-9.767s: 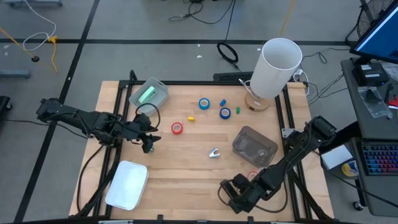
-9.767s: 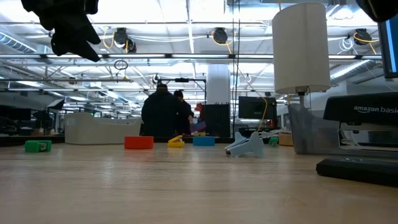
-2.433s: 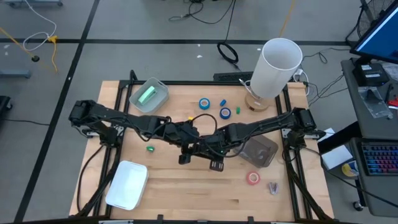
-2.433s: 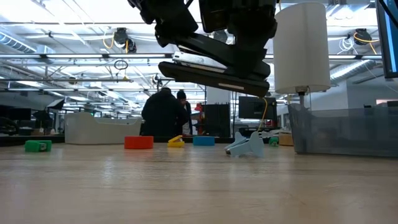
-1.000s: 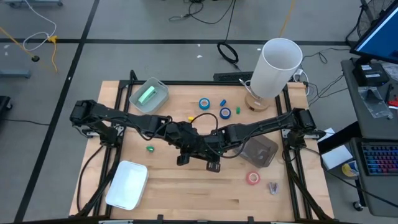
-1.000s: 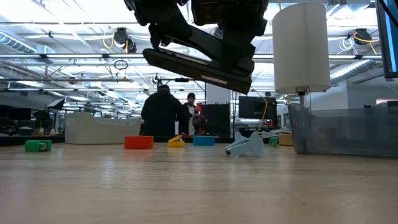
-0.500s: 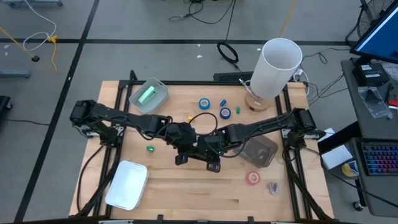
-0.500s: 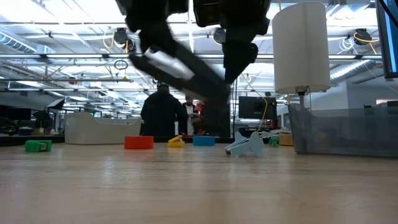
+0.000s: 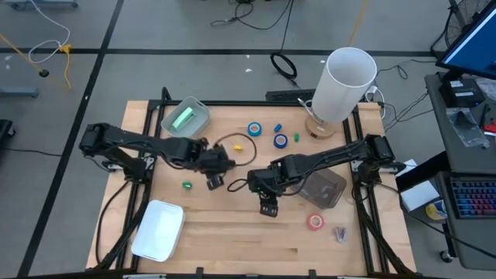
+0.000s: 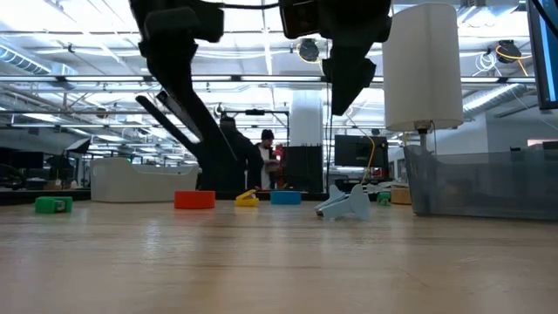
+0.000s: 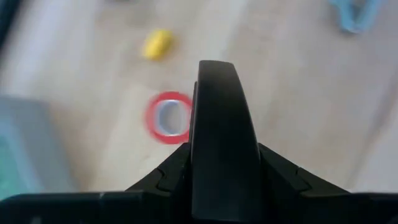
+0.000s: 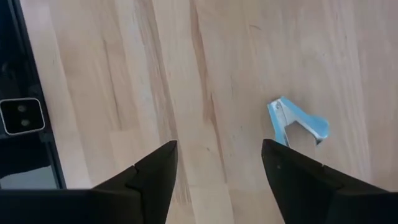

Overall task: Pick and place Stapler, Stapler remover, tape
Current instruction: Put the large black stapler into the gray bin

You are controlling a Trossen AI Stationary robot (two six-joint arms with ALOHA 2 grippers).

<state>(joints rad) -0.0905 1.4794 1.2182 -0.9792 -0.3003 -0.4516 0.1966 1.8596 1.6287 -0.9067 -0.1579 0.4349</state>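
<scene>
Centrally, the black stapler (image 11: 221, 143) is held clamped in the left gripper (image 9: 214, 180) above the counter (image 9: 232, 232), over a red tape roll (image 11: 168, 117). Nearby, the right gripper (image 12: 217, 162) is seen with fingers apart, the blue staple remover (image 12: 297, 123) lying just beyond them.

Desk (image 9: 232, 232): bin (image 9: 186, 118) at back left, lid (image 9: 158, 230) front left, tall cylinder (image 9: 345, 81) back right. Two tape rolls (image 9: 254, 129) at back centre, another roll (image 9: 315, 222) front right, near clear box (image 9: 324, 186). Stapler (image 11: 221, 143) in left end effector (image 9: 214, 175), mid-desk.
</scene>
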